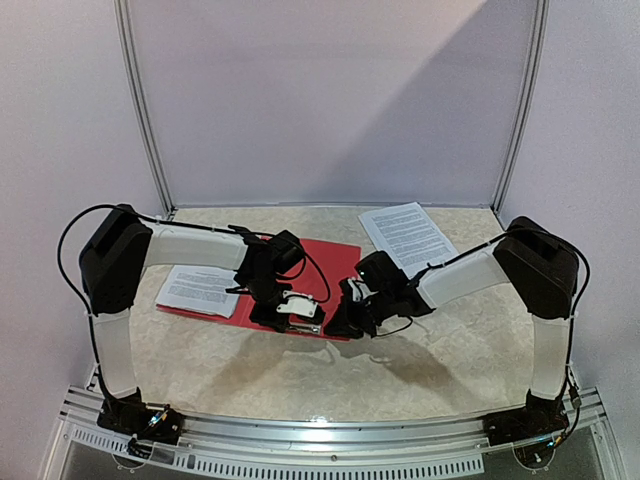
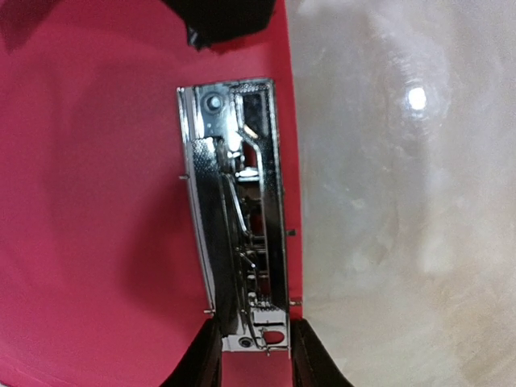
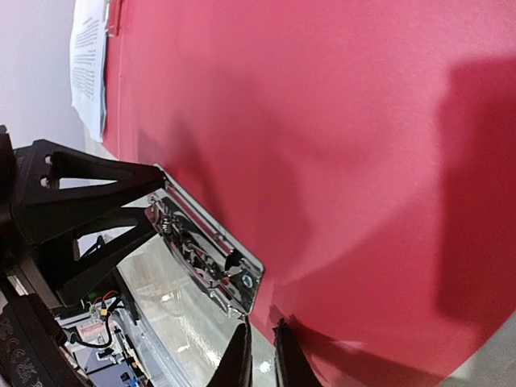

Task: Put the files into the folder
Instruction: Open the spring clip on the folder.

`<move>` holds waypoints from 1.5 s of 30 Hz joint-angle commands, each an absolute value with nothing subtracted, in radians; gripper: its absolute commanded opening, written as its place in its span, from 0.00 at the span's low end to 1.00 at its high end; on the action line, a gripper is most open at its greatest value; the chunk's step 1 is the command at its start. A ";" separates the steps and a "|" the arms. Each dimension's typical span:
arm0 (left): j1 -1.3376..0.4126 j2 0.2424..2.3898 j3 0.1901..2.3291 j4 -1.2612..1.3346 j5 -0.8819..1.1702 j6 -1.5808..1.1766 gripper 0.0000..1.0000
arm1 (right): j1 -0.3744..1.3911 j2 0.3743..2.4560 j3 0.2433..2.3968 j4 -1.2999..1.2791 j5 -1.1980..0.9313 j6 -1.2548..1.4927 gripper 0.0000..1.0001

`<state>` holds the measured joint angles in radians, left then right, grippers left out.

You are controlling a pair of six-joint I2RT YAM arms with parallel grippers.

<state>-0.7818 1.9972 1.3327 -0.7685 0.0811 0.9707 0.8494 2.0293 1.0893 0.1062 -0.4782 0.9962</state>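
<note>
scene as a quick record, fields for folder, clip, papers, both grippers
folder: red, flat, clip side up
clip: silver, along the folder's near edge
sheet one: on the folder's left end
sheet two: off the folder, behind its right end
left gripper: closed on the clip's end
right gripper: fingers nearly together at the folder's edge, grip unclear

Left arm [image 1: 195, 248] and right arm [image 1: 460, 282]: white shells, bulky black joints, looping black cables [image 1: 59, 248]; black left hand [image 1: 300, 318] and right hand [image 1: 340, 322].
</note>
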 commanded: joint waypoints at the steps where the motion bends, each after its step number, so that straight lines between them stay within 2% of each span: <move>1: -0.804 2.067 1.272 -0.809 0.068 0.997 0.19 | 0.843 1.999 1.058 0.193 -0.520 1.034 0.12; 6: -0.804 2.068 1.271 -0.808 0.064 0.994 0.19 | 0.846 2.029 1.052 0.246 -0.541 1.057 0.17; 19: -0.804 2.075 1.279 -0.816 0.066 0.994 0.18 | 0.873 2.104 1.057 0.270 -0.572 1.092 0.14; 26: -0.804 2.078 1.283 -0.820 0.068 0.994 0.17 | 0.875 2.124 1.059 0.296 -0.609 1.099 0.04; 33: -0.804 2.083 1.290 -0.825 0.069 0.995 0.17 | 0.874 2.159 1.068 0.335 -0.624 1.130 0.01; 45: -0.805 2.079 1.287 -0.826 0.076 1.043 0.15 | 0.859 2.198 1.125 0.038 -0.447 0.986 0.01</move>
<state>-0.7853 1.9965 1.3331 -0.7765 0.0566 0.9981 0.8631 2.1162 1.1172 0.2142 -0.6178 1.0508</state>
